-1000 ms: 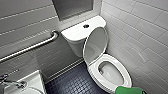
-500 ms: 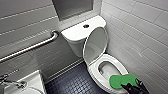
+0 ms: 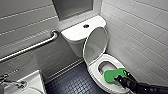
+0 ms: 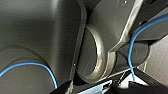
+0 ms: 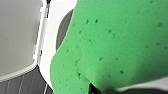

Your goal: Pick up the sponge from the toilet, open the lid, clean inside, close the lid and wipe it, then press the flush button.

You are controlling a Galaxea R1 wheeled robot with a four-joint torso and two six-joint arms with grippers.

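Over the toilet (image 3: 75,33), the right end effector (image 3: 119,77) grips the sponge (image 3: 112,75)

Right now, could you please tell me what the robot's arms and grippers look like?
The right arm is black, ending in a black right gripper. In the left wrist view, dark matte housing carries a thin blue cable.

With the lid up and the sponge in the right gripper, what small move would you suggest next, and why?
Probably ease the right gripper down and toward the tank, so the sponge enters the bowl opening. The lid stands open, and the sponge is over the near part of the opening rather than in it.
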